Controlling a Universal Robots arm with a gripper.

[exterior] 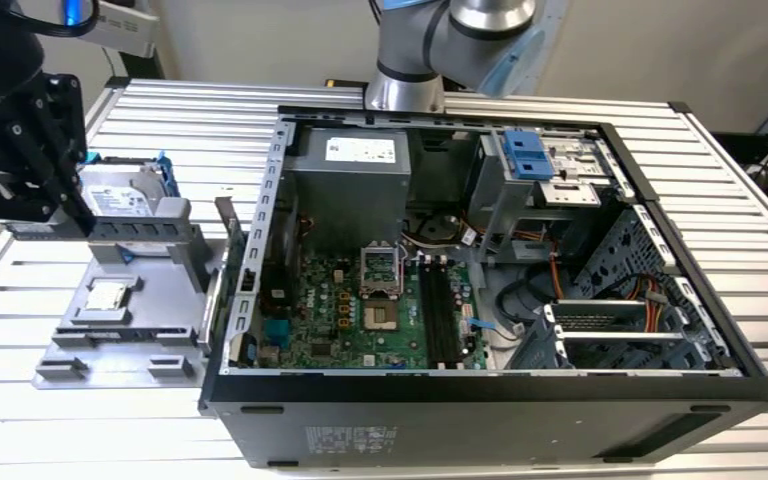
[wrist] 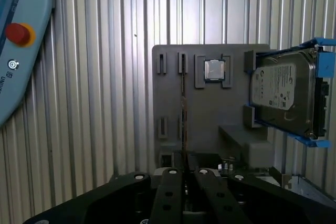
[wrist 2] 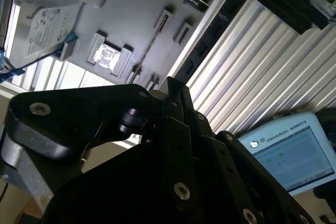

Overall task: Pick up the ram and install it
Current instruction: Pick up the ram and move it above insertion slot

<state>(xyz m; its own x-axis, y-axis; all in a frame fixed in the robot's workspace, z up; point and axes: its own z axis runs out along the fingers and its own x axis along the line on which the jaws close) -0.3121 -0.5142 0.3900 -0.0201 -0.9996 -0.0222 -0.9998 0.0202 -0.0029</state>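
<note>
Pick-up stage, one ram already grabbed

Another ram stands on edge in the grey tray (wrist: 210,119) on the desk (wrist: 105,103). The pincer (wrist: 188,162) hovers over it, closed on the first. Grabbing it probably needs a square pinch across the thin board.

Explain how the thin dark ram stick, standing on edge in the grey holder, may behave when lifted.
The thin dark ram stick looks straight, so probably stiff; being so thin, likely light and fragile. Resting on edge in the grey holder, it may tip if nudged.
</note>
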